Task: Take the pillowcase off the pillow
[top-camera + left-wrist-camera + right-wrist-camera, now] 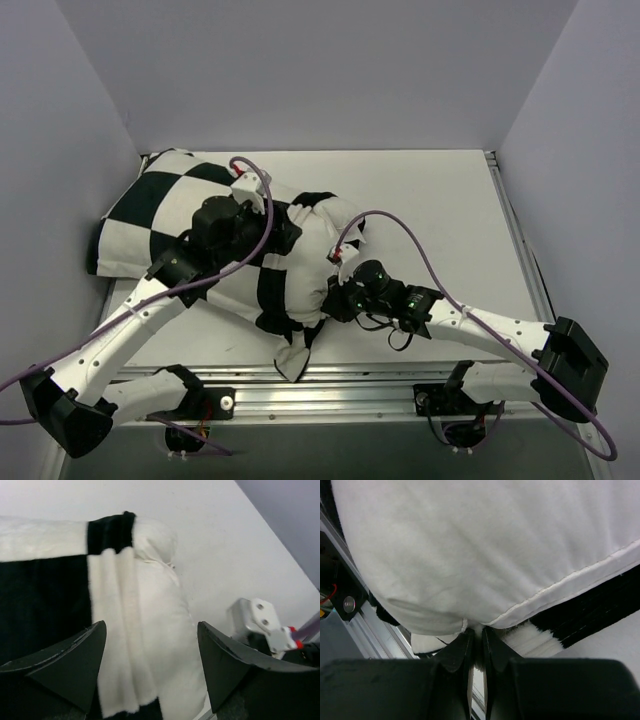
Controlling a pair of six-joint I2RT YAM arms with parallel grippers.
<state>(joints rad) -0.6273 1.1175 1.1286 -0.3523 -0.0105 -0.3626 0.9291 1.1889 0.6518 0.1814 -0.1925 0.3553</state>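
Note:
The black and white checkered pillowcase (150, 220) lies at the left of the table and covers most of the pillow. The pillow's plain white end (318, 255) sticks out on the right. My left gripper (290, 235) is open above the pillowcase's edge. In the left wrist view (150, 625) its jaws straddle the pillowcase's bunched edge (112, 630) and the bare pillow (167, 605). My right gripper (333, 298) is shut at the pillow's near right corner. In the right wrist view (476, 630) its jaws pinch white cloth right at the pillow's seamed corner (470, 545), with the pillowcase (590, 615) underneath.
A flap of the pillowcase (290, 360) hangs over the aluminium rail (350, 375) at the table's front edge. Grey walls close in the left, back and right. The bare white tabletop (440, 220) lies to the right. My right wrist's white bracket (260, 617) sits close beside my left gripper.

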